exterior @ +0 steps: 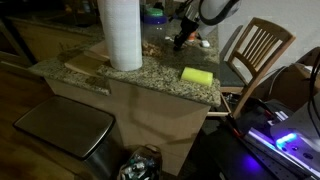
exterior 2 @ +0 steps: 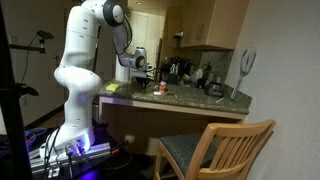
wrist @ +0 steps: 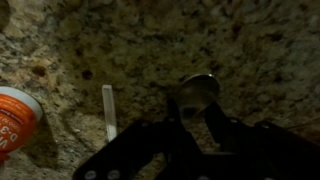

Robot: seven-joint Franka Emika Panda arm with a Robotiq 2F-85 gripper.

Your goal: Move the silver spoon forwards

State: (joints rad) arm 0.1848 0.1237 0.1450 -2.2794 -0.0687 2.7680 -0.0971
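Observation:
The silver spoon (wrist: 198,90) lies on the speckled granite counter (wrist: 120,40). Its pale shiny oval bowl shows just beyond my fingertips, and its handle is hidden under the fingers. My gripper (wrist: 196,108) is down at the counter with its two dark fingers drawn close together at the base of the bowl, and looks shut on the spoon. In both exterior views the gripper (exterior: 180,38) (exterior 2: 140,82) sits low over the counter. The spoon is too small to see there.
An orange-red item (wrist: 12,118) and a pale thin stick (wrist: 108,110) lie to the spoon's left. A paper towel roll (exterior: 120,30), a wooden board (exterior: 88,63) and a yellow sponge (exterior: 197,75) are on the counter. A wooden chair (exterior: 255,50) stands beside it and a bin (exterior: 65,130) below.

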